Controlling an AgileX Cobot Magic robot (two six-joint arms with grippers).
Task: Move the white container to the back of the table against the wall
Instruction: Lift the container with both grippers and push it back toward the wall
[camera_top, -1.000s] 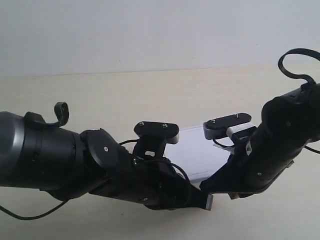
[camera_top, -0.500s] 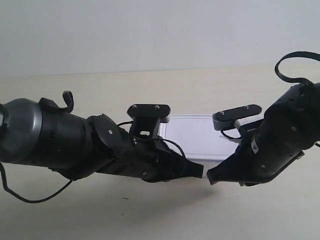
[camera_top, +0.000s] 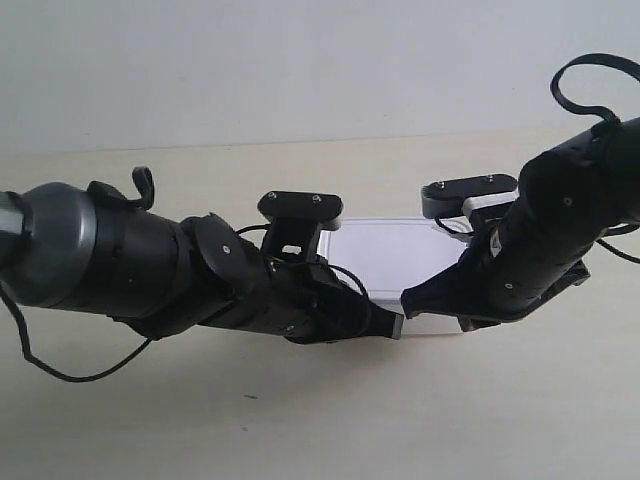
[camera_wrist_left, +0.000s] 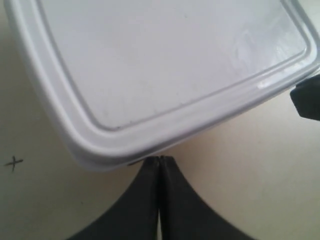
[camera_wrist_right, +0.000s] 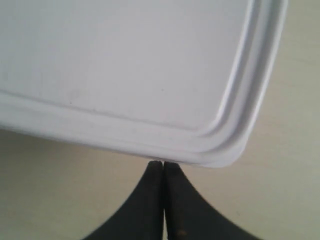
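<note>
With jaws closed together, my left gripper (camera_wrist_left: 159, 160) and right gripper (camera_wrist_right: 163, 163) meet the near rim of the shallow white plastic lidded container (camera_top: 385, 255), which sits mid-way on the pale cream wood-grain bench (camera_top: 300, 420), well short of the plain pale grey wall (camera_top: 300, 60); pushing evenly at both points should, I judge, prevent skewing.

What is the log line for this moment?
left gripper: shut, tips at white container edge | right gripper: shut, tips at edge | wall: not reached

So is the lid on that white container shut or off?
Shut: the white container has its rimmed lid seated flat along every edge the wrist views show.
</note>
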